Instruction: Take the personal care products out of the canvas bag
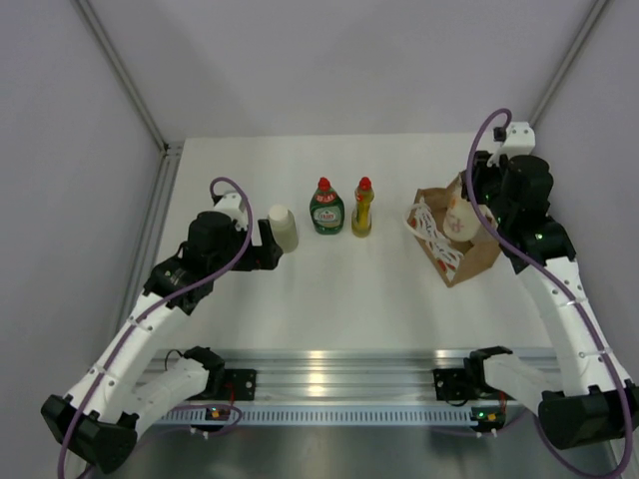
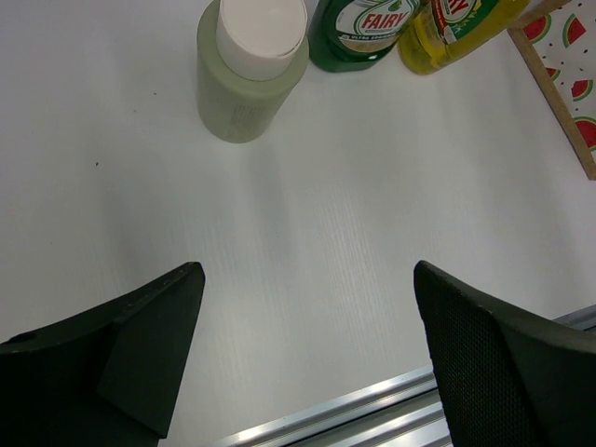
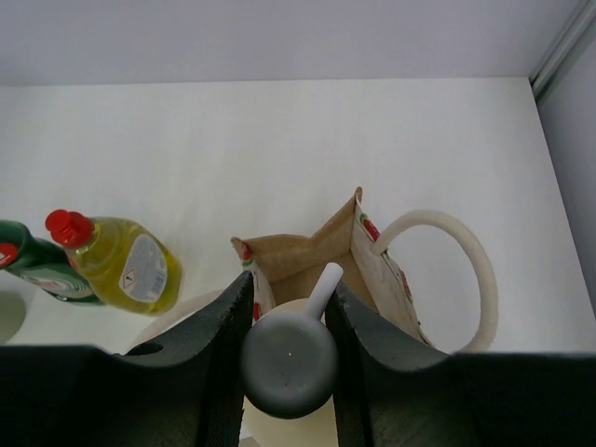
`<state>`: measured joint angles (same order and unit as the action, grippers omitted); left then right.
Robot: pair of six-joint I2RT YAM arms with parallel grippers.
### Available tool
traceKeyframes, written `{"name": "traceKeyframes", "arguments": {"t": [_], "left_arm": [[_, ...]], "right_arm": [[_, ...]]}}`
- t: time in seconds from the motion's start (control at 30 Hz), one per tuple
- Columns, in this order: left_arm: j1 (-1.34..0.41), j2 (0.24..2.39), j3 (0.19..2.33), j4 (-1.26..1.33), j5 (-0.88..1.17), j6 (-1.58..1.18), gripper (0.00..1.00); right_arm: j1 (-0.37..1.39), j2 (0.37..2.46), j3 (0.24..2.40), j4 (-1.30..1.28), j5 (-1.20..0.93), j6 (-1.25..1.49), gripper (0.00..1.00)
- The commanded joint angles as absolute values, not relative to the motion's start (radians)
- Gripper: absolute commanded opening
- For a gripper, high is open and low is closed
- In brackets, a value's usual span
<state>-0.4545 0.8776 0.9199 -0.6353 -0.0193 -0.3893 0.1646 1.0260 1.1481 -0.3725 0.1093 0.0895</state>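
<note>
The canvas bag stands at the right, its white rope handles drooping to its left. My right gripper is over the bag's open mouth, shut on the white pump head of the peach pump bottle, whose lower part sits in the bag. The cream cylinder, the green bottle and the slim yellow bottle stand in a row on the table. My left gripper is open and empty just near-left of the cylinder.
The white table ends in an aluminium rail at the near edge. Grey walls and frame posts close the back and both sides. One rope handle loops out to the right of the bag in the right wrist view.
</note>
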Motion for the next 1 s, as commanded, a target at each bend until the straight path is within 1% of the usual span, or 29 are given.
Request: {"name": "traceKeyframes", "arguments": {"t": [0.0, 0.47, 0.7, 0.97], "left_arm": [[-0.459, 0.856, 0.917, -0.592, -0.028, -0.374, 0.98], [-0.459, 0.847, 0.919, -0.591, -0.023, -0.373, 0.98], [-0.459, 0.842, 0.919, -0.592, -0.025, -0.373, 0.98], [-0.459, 0.833, 0.917, -0.592, -0.032, -0.371, 0.98]], "right_arm": [[0.205, 1.029, 1.264, -0.308, 0.077, 0.104, 0.0], [0.377, 1.094, 1.462, -0.351, 0.072, 0.095, 0.0], [0.465, 1.152, 1.561, -0.354, 0.034, 0.106, 0.0], [0.615, 1.195, 1.546, -0.328, 0.054, 0.115, 0.0]]}}
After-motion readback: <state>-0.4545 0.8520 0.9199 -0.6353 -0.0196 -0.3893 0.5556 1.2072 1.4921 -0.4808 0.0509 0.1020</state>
